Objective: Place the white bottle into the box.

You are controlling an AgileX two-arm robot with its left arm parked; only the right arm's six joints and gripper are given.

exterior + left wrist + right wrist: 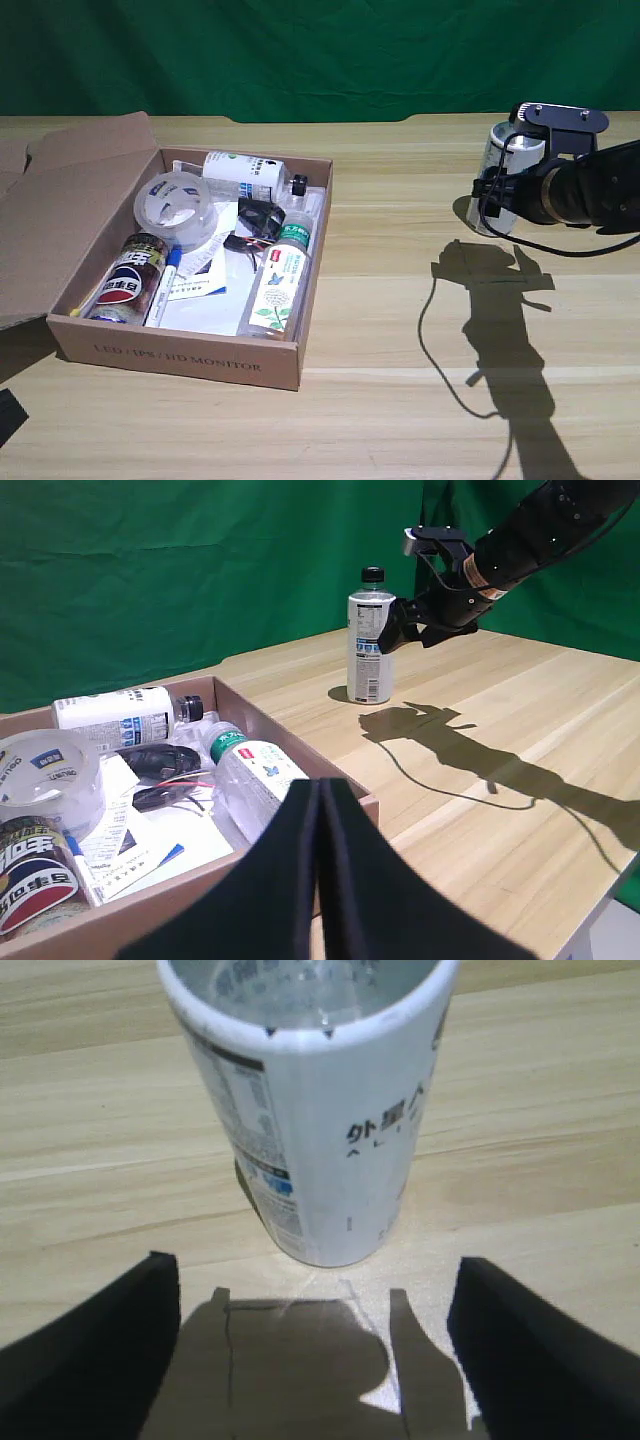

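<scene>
Right gripper (315, 1360), fingers spread wide and empty, faces the one white bottle (320, 1110) standing upright on the wooden table (400, 400).
In the exterior view the white bottle stands upper right, well apart from the single open box (180, 360) at lower left, which holds two other bottles. A green backdrop (300, 50) closes the scene. Only the left wrist view shows the bottle's black cap (372, 576).
</scene>
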